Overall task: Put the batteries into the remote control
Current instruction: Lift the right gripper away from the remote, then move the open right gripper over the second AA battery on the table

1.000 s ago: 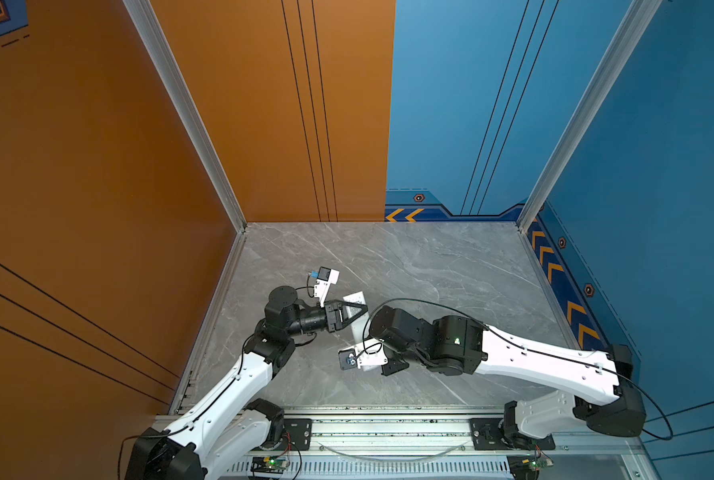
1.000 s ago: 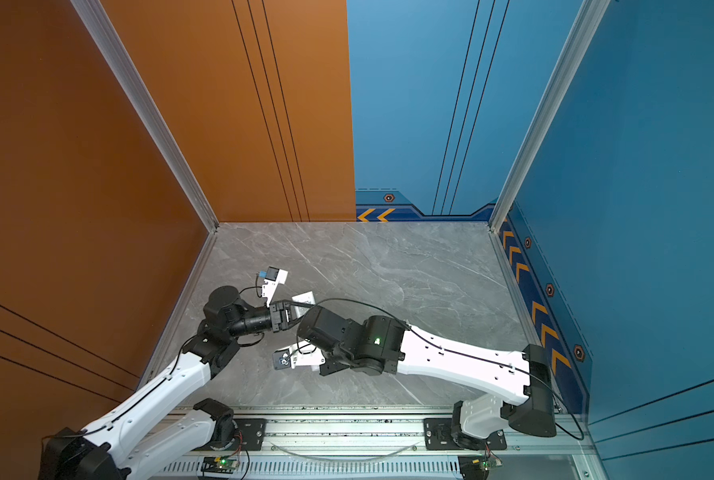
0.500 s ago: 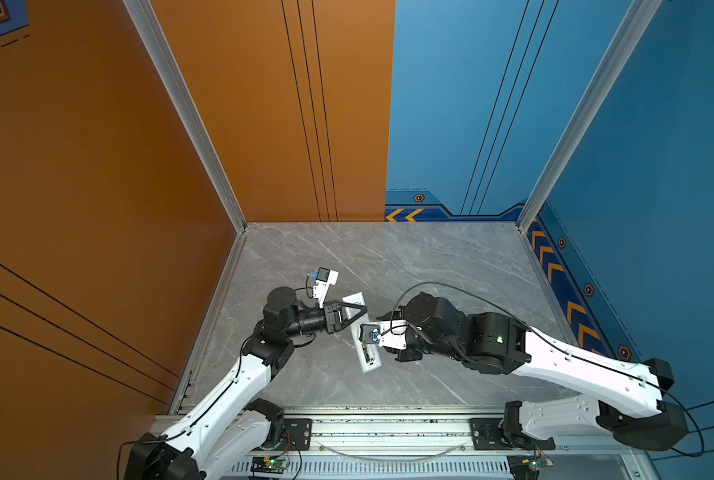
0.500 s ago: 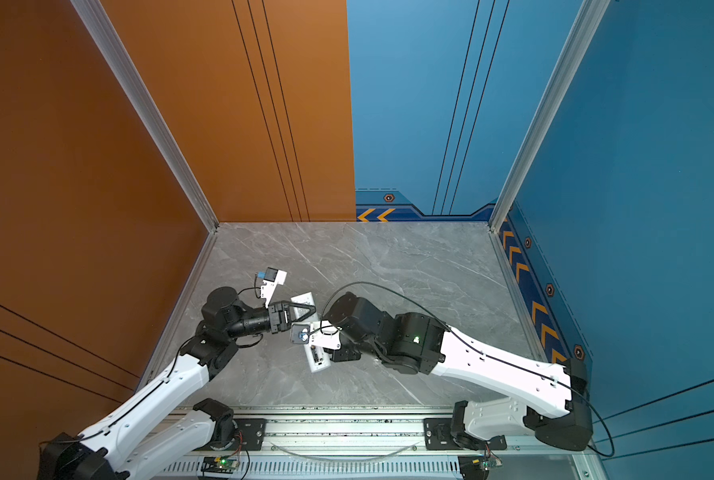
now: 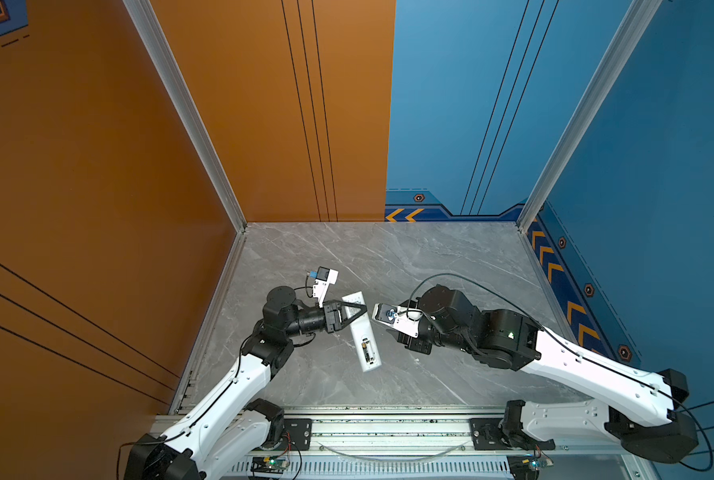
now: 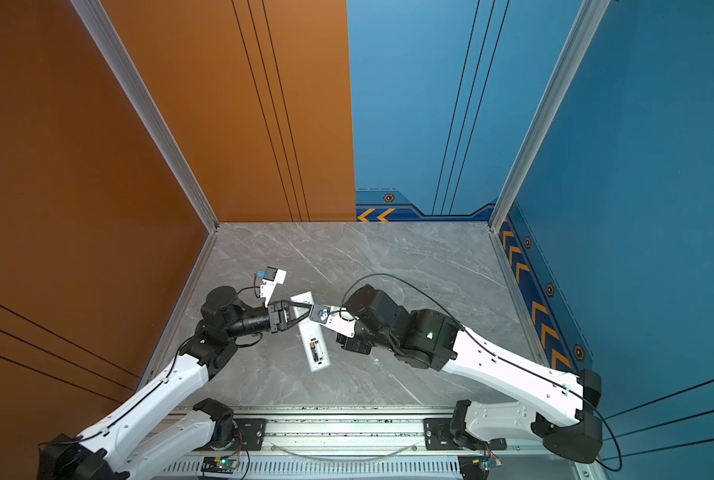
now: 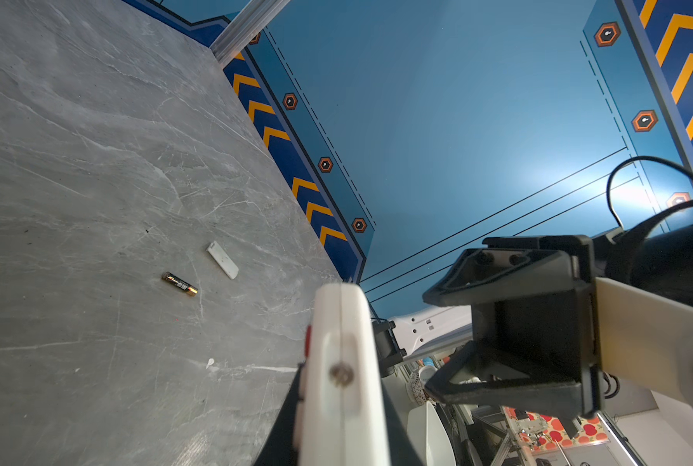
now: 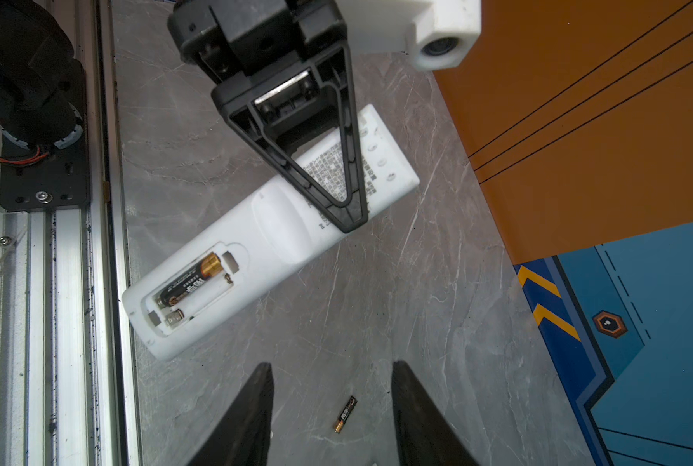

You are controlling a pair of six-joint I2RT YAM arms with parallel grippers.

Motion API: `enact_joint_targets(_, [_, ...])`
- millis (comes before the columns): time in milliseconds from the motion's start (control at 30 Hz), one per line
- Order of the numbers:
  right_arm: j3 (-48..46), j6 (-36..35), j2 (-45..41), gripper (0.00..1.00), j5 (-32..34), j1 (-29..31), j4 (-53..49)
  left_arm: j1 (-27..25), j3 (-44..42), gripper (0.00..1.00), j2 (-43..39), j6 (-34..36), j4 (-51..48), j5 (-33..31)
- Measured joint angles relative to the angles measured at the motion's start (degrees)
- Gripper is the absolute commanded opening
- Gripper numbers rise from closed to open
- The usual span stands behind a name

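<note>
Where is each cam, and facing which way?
Top views: high over the base rail, facing down at the table; left arm and right arm show.
Left wrist: on the left gripper, facing along the table to the blue wall; jaws shut on the remote control, right gripper opposite.
Right wrist: above the table, facing down; own open jaws, left gripper.
Shared: loose battery in both wrist views; remote control in all four.
</note>
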Motion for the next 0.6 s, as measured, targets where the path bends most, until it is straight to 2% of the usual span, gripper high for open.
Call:
enact_joint_targets(267, [-3.4, 4.2, -2.3, 0.52, -3.3, -6.1, 0.1, 0.3, 0.2, 0.00, 0.0, 0.1, -0.6, 0.0])
enact_joint_targets(600, [-6.9, 9.3, -2.8, 0.65, -5.9, -13.2, 0.3, 0.3, 0.2, 0.00, 0.0, 0.8, -0.8, -0.9])
